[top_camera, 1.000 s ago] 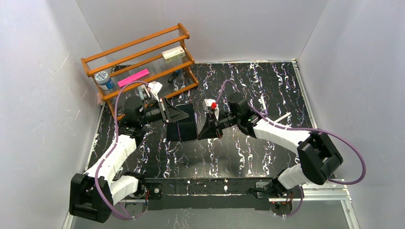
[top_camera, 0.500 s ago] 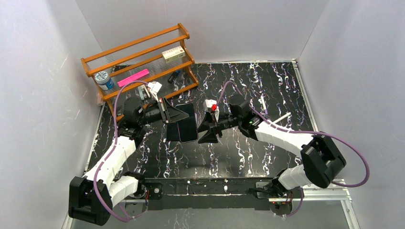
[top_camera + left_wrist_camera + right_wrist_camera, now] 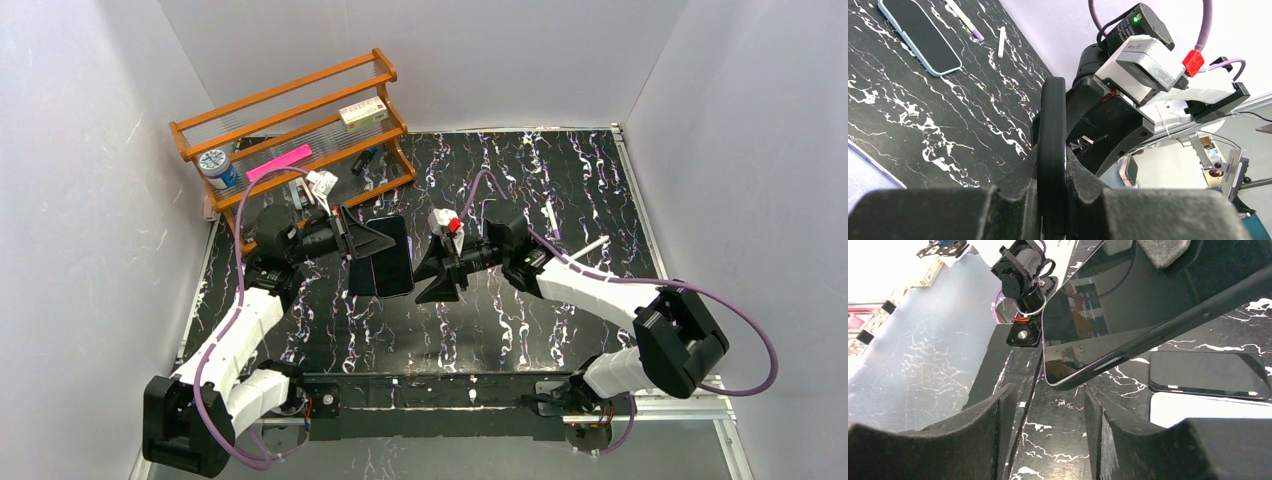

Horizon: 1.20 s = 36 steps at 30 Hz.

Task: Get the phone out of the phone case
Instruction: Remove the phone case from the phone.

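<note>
Phone (image 3: pixel 1128 305), dark glossy screen, held up off bench (image 3: pixel 520 320), just in front of wooden rack (image 3: pixel 290 130). Left fingers (image 3: pixel 368 238) pinching phone's edge nearer rack. Right fingers (image 3: pixel 440 280) spread, just beside phone's edge farther from rack, gap facing it. Case on phone or not: cannot tell.

The wooden rack (image 3: pixel 290 130) is crowding the far-left corner close behind the left gripper (image 3: pixel 368 242), which is clamping the phone (image 3: pixel 388 268), the right gripper (image 3: pixel 438 272), fingers spread, is blocking the phone's right side, and two pens (image 3: pixel 551 216) are lying behind the right arm, leaving the near table (image 3: pixel 480 330) open.
</note>
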Available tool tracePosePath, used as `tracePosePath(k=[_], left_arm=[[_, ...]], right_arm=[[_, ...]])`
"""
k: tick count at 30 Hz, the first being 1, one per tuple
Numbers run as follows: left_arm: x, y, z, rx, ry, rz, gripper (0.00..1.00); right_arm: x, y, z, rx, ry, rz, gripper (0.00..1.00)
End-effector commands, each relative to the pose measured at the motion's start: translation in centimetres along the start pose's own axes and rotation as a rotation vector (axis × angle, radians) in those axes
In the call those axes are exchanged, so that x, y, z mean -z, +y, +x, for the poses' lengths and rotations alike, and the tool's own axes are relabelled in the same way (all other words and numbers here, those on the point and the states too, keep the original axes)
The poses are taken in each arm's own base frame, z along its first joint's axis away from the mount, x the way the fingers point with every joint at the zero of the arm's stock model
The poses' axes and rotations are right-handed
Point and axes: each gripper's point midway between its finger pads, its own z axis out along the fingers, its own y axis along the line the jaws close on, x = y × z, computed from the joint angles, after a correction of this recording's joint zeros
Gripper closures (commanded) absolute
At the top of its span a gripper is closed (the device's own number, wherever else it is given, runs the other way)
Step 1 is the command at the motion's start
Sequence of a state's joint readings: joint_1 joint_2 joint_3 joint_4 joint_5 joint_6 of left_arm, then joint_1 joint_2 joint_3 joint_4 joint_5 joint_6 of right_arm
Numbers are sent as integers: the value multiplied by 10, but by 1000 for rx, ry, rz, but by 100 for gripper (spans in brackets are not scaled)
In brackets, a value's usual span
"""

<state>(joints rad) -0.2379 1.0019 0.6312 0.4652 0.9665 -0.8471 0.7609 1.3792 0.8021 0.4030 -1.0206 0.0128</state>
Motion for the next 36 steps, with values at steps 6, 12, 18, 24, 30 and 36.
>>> tracePosePath(k=[6, 12, 18, 24, 30, 36], left_arm=[[2, -34, -10, -118, -15, 98, 100], [1, -37, -8, -119, -5, 112, 100], [0, -37, -7, -100, 0, 114, 100], [-6, -37, -7, 5, -8, 106, 100], [-15, -35, 4, 118, 12, 99, 100], [-21, -38, 6, 184, 16, 107, 100]], right_arm=[[-8, 4, -26, 48, -46, -63, 46], [-10, 2, -29, 51, -47, -79, 56], [-11, 1, -29, 62, -44, -86, 73], [-11, -1, -28, 103, -42, -89, 94], [-11, -8, -35, 198, -48, -58, 99], [-12, -17, -40, 277, -28, -27, 99]])
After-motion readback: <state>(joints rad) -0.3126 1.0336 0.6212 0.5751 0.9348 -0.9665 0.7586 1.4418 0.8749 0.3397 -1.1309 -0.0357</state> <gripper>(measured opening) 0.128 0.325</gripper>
